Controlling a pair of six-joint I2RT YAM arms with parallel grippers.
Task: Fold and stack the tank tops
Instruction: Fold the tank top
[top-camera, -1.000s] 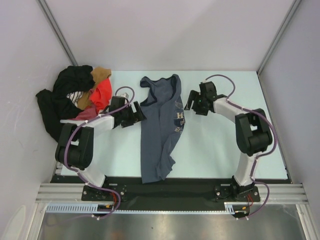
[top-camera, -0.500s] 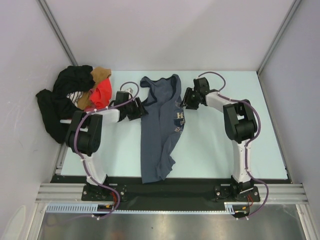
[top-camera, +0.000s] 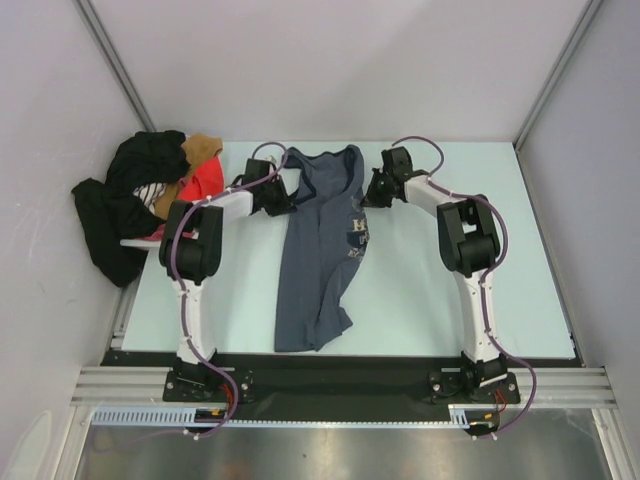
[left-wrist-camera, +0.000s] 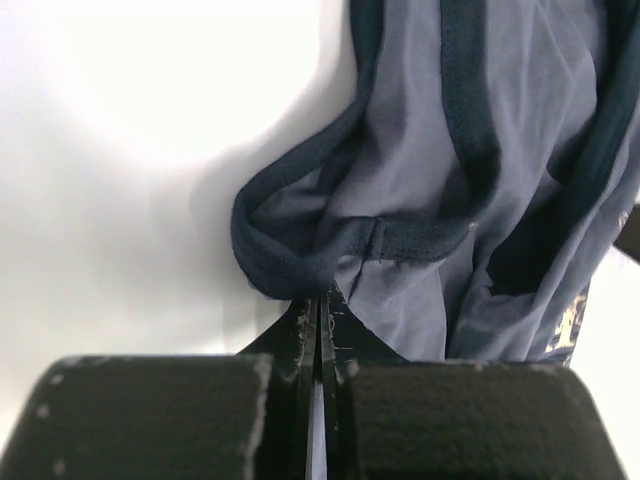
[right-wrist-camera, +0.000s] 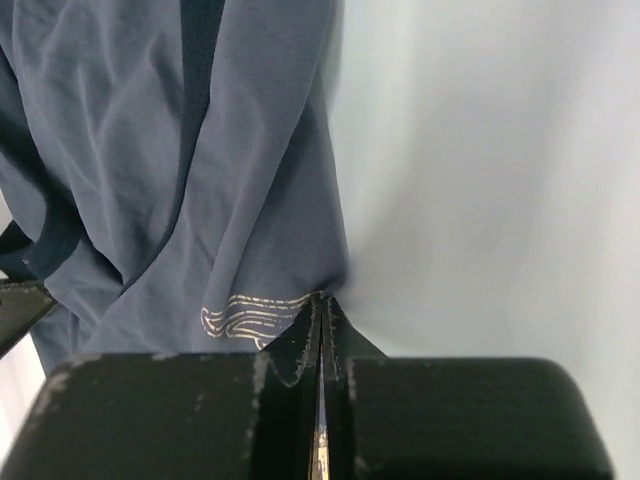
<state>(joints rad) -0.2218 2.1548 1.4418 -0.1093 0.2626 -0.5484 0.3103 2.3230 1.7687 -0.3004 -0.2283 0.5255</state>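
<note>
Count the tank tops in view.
1: the blue-grey tank top lies stretched out in the middle of the top view; another may be hidden in the clothes pile at far left.

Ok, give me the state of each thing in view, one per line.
Blue-grey tank top: unfolded, rumpled, lying lengthwise on the table.
Left gripper: shut on the top's armhole edge.
Right gripper: shut on the top's edge beside the print.
Black clothes: heaped at the far left corner.
Orange-red garment: crumpled in that heap.
</note>
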